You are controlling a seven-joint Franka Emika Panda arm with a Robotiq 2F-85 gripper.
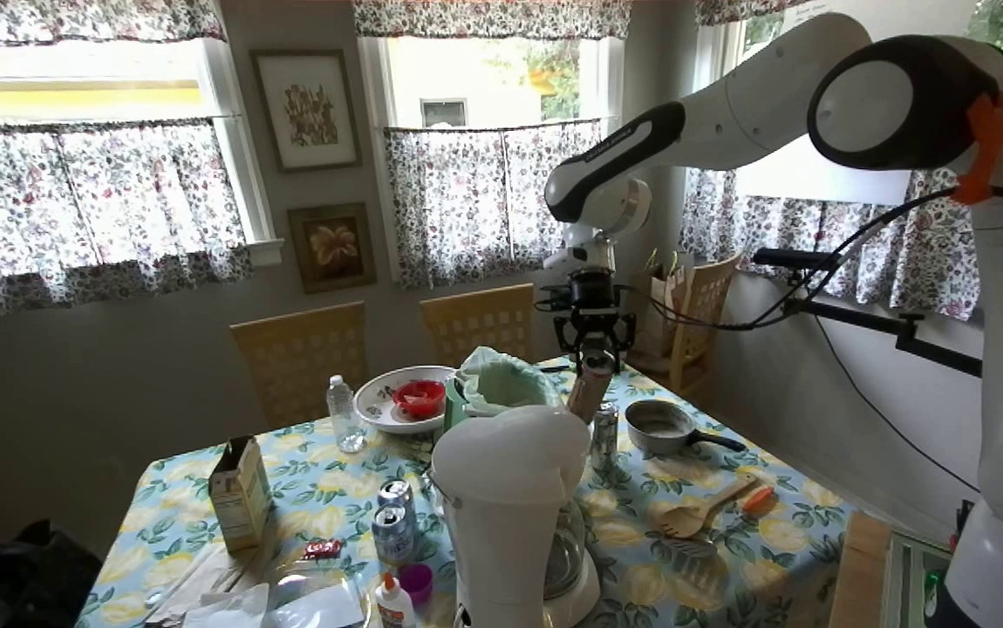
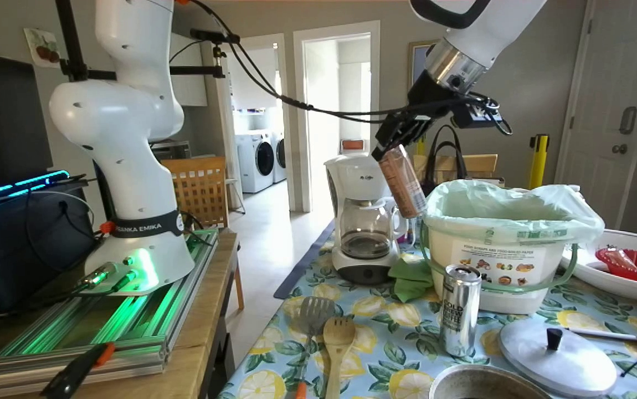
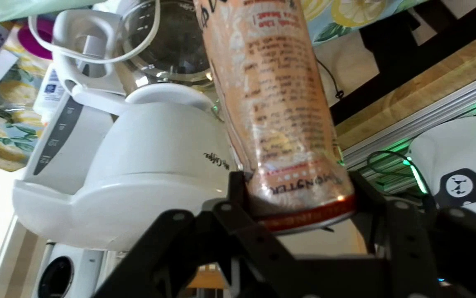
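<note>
Can [image 2: 404,185] hangs tilted above the table [image 2: 390,354], just beside the bin [image 2: 498,263], pinched near one end by the gripper [image 3: 300,198], perhaps so that the rest is left free. The liner [image 2: 518,216] folds over the bin's rim, presumably to anchor it. The wrist view cuts off the can's far end; the bin's inner bottom is hidden.

Materials and Surface Finishes

My gripper [image 3: 300,194]: matt black. The orange can [image 3: 275,95] in my grip: smooth printed metal, glossy. I also register: coffee maker [image 3: 159,161]: smooth white plastic, slight gloss; its carafe [image 2: 365,221]: clear glass. Silver can [image 2: 461,316]: metal, reflective. Bin [image 2: 518,302]: smooth, pale plastic. Liner [image 2: 559,210]: thin, crinkled, translucent plastic film. Lid [image 2: 540,368]: dull grey metal, matt black knob [image 2: 554,338]. Slotted fork [image 2: 338,346]: bare wood, low sheen. Tablecloth [image 2: 376,346]: smooth; I cannot tell cloth from plastic.
</note>
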